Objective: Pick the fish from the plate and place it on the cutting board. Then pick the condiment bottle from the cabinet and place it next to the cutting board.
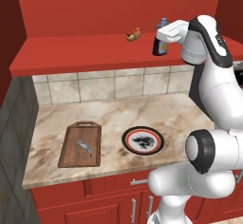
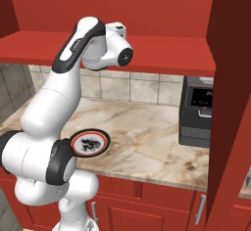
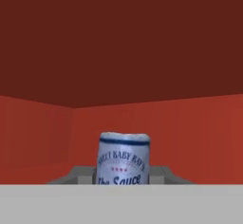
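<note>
Right, I'm looking at the big red cabinet first, its open shelf running wide across the wall above the tiled backsplash, red walls closing in on both sides. Below it the marbled counter stretches out, and in the right base view I can see a dark appliance parked on it against the tiles. My arm is reared up high, elbow bent, hand reaching onto the shelf. Down on the counter the cutting board lies near the front edge, handle loop pointing toward the wall, and just beside it, to its right, the plate with its black motif, the two close but apart. The fish is lying on the board, slender and silvery, roughly in the middle. Up on the shelf, my gripper is clamped around the condiment bottle, which stands upright on the shelf floor; from the hand view the bottle's labelled body sits squarely between the fingers, pressed from both sides. Further left along the shelf, well apart from the bottle, sits the small hot dog.
</note>
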Available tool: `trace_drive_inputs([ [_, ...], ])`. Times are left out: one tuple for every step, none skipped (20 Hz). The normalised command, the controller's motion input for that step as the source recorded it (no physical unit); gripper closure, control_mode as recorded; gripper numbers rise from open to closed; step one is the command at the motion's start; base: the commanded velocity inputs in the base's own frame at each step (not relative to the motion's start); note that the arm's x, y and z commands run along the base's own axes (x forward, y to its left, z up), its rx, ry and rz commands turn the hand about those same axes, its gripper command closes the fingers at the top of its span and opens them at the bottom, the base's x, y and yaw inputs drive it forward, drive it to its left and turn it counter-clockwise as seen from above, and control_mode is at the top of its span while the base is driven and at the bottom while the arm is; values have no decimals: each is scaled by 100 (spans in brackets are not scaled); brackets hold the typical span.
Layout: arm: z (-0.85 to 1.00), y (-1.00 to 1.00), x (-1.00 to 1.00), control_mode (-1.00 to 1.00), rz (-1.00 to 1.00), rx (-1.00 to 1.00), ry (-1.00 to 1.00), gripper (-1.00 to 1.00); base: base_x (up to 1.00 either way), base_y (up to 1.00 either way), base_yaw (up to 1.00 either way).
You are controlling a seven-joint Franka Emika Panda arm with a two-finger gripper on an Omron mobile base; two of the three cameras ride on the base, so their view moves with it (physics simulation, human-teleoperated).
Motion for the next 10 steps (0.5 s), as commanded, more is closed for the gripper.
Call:
trace_drive_inputs([
  [0,0,0,-100,0,0,0,100,0,0,0],
  [0,0,0,-100,0,0,0,100,0,0,0],
  [0,0,0,-100,0,0,0,100,0,0,0],
  [0,0,0,-100,0,0,1,100,0,0,0],
  [0,0,0,-100,0,0,0,100,0,0,0],
  [0,0,0,-100,0,0,0,100,0,0,0],
  [0,0,0,-100,0,0,0,100,0,0,0],
  [0,0,0,-100,0,0,0,100,0,0,0],
  [0,0,0,-100,0,0,0,100,0,0,0],
  [0,0,0,-100,0,0,0,100,0,0,0],
])
